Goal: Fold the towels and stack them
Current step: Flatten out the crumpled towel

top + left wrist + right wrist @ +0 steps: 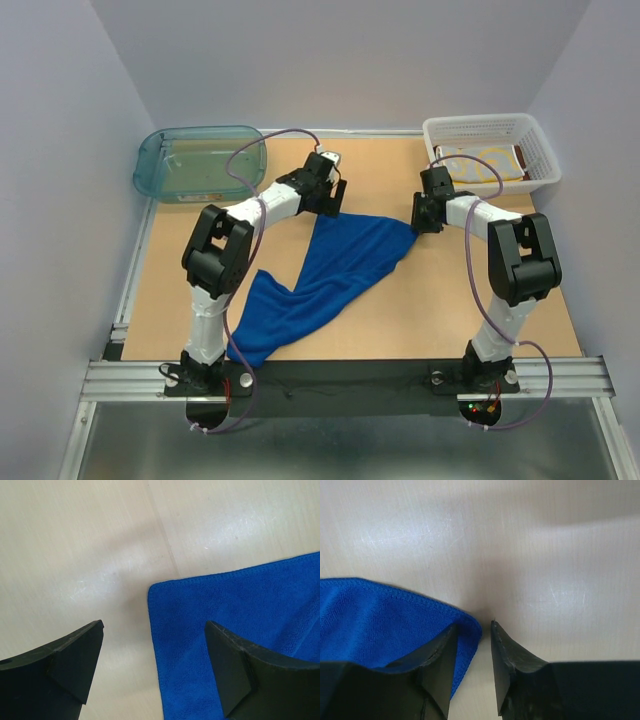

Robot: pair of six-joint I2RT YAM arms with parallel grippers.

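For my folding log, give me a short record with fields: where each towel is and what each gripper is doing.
blue towel: spread unfolded on the table
left gripper: open, above its far left corner
right gripper: jaws narrowly apart at its right corner
yellow towel, rust-brown towel: in the white basket

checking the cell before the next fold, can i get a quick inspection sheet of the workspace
surface: light wooden table, no spills seen
job's things: blue towel spread unfolded mid-table, its near end at the front edge; yellow towel and rust-brown towel lie in the white basket, far right corner
clutter: teal tub, far left corner
hands: left hand open wide over the blue towel's far corner; right hand low at its right corner, jaws narrowly apart, corner against one finger
cables: a purple cable loops along each arm
surroundings: pale walls on three sides; metal rail at the near edge
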